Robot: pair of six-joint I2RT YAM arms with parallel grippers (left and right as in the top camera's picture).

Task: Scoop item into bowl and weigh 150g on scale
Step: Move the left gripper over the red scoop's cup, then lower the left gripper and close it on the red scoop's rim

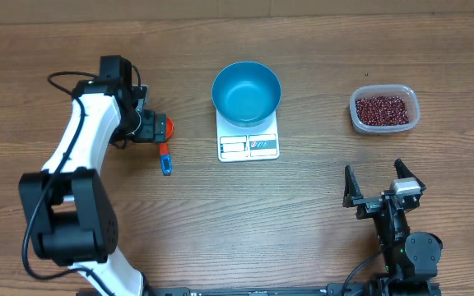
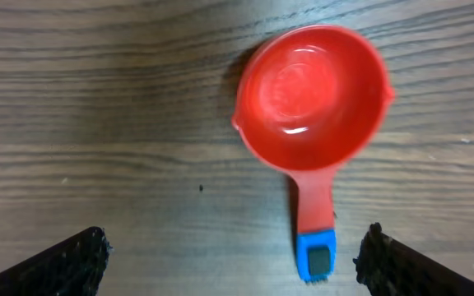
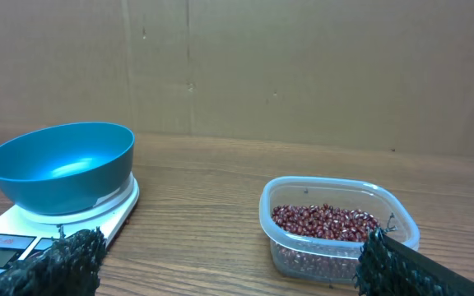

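Red scoop [image 2: 311, 99], handle end between wide-spread left gripper [image 2: 235, 238] fingers, untouched.

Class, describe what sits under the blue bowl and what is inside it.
The blue bowl stands on the white scale, whose front edge shows. The platform beneath the bowl is covered. Inside, the bowl is empty; the red beans lie in the clear tub.

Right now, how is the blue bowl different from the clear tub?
The blue bowl is round and empty; the clear tub is a rounded rectangle holding red beans. The bowl sits on the scale; the tub sits on the table. Both are open on top.
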